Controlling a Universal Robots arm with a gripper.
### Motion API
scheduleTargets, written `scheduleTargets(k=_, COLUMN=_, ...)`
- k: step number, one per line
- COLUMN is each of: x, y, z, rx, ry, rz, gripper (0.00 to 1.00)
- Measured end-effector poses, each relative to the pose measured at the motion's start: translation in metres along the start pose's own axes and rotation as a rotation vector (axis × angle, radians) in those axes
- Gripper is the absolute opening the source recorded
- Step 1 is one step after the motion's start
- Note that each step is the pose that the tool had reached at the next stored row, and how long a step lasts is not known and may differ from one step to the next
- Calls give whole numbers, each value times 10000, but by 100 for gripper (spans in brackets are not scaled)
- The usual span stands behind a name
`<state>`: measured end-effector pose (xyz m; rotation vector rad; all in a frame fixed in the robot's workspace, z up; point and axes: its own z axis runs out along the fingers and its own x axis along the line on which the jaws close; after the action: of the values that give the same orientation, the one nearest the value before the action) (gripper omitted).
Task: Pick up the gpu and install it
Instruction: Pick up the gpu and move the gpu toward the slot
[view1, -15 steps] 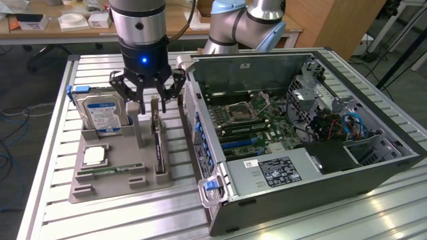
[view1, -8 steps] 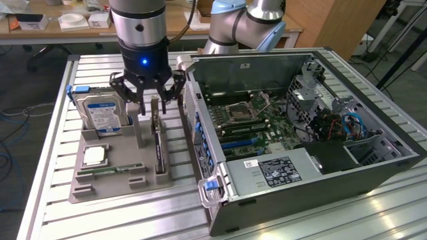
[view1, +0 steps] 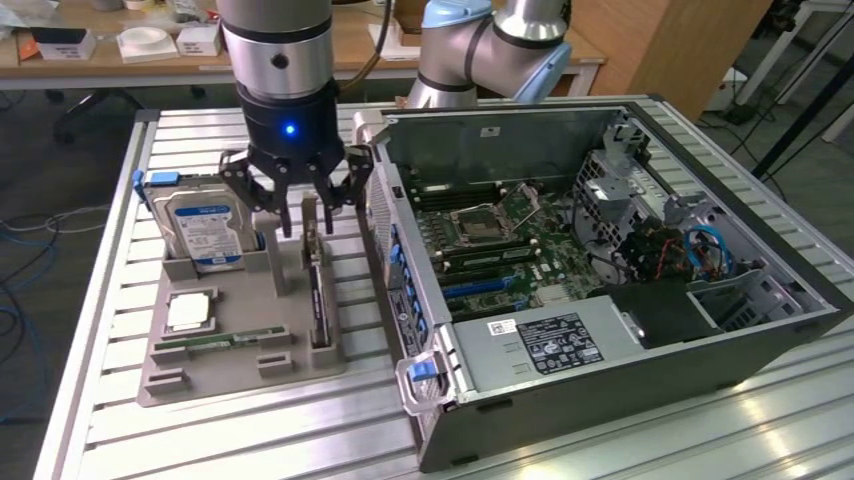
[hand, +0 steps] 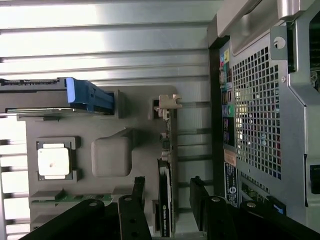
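The gpu (view1: 318, 292) is a thin dark card standing on edge in a slot of the grey tray (view1: 240, 385), at the exterior view's left of the open computer case (view1: 601, 300). My gripper (view1: 308, 222) hangs over the card's far end, open, one finger on each side. In the wrist view the gpu (hand: 164, 200) is seen edge-on, with its pale metal bracket (hand: 168, 102) at one end. My gripper (hand: 167, 187) straddles it there, and both black fingers (hand: 137, 187) stand apart from the card.
The tray also holds a silver hard drive (view1: 200, 230) with a blue tab (hand: 87, 95), a processor (view1: 191, 312) and a green memory stick (view1: 220, 342). The case's rear panel (hand: 255, 110) stands close beside the tray. Its motherboard (view1: 501, 250) lies exposed.
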<state>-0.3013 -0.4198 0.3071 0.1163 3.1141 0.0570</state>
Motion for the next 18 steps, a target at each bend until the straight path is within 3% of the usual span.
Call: scheduleTargets(k=18, x=-6, y=-97, z=25, rx=125, ry=-7, rz=-2, gripper=49)
